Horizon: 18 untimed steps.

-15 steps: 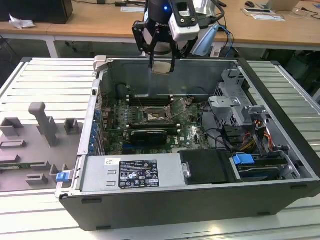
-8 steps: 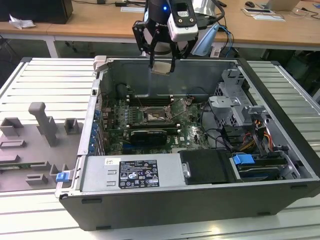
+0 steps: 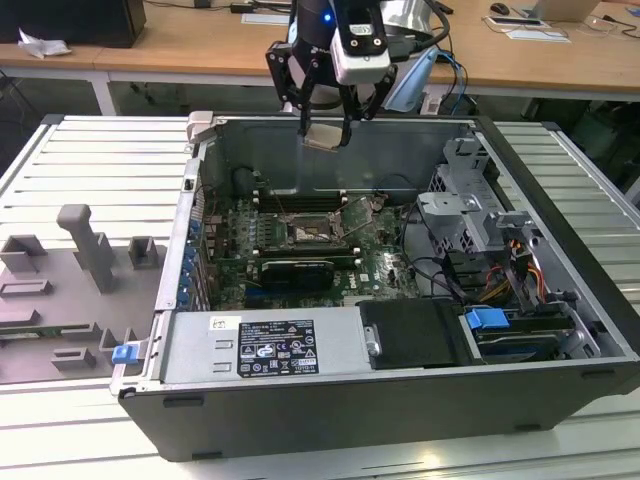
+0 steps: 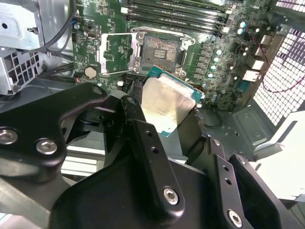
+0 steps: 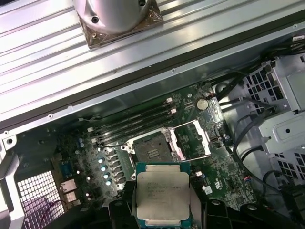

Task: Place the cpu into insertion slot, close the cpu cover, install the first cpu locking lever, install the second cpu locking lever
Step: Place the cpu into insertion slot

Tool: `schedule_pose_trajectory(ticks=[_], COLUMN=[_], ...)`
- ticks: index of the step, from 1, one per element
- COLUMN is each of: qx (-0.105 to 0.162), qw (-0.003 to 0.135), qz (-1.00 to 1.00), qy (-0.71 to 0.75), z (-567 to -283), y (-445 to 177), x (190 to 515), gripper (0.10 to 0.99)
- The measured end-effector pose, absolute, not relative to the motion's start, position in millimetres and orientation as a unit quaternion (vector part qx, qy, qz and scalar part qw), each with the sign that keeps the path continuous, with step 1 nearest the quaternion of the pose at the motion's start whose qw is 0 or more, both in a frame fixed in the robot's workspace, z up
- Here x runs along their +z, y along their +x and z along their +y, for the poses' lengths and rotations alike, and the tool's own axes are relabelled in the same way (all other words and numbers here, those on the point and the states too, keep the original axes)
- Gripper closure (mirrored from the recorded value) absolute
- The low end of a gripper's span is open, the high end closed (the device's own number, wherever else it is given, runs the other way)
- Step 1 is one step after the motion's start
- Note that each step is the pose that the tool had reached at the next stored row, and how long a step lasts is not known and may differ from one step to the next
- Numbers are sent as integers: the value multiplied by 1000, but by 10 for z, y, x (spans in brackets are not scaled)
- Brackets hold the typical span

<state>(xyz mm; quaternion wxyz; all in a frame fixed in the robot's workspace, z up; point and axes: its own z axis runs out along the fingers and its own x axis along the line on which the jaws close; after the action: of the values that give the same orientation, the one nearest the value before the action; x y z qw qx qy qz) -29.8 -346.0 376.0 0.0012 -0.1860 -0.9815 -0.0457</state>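
Pale silver-beige metal face on green substrate: the cpu (image 3: 325, 135) (image 4: 164, 107) (image 5: 163, 195), square, so no long axis to record. It was clamped by two opposite edges between the fingers of the gripper (image 3: 325, 131) (image 4: 164, 117) (image 5: 163, 210) and sat tilted rather than level in the exterior view. Lines of print on its face could be made out. The fingers hid both gripped edges.

The insertion slot (image 3: 310, 233) (image 4: 162, 50) (image 5: 150, 150) lay well below the gripper on the green motherboard (image 3: 385, 268), dark and uncovered. The cpu cover (image 4: 114, 52) (image 5: 193, 140) lay swung open just beside the slot. The locking levers were hard to tell from the surrounding metal.

A white label (image 3: 275, 348) on the case's silver box faced up, text not legible.
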Motion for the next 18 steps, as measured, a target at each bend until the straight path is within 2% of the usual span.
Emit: schedule_pose_trajectory(ticks=[18], qx=[-46], qw=[-2], qz=[-966], qy=[-254], z=[-3460], y=[-298], x=[3740], gripper=[549])
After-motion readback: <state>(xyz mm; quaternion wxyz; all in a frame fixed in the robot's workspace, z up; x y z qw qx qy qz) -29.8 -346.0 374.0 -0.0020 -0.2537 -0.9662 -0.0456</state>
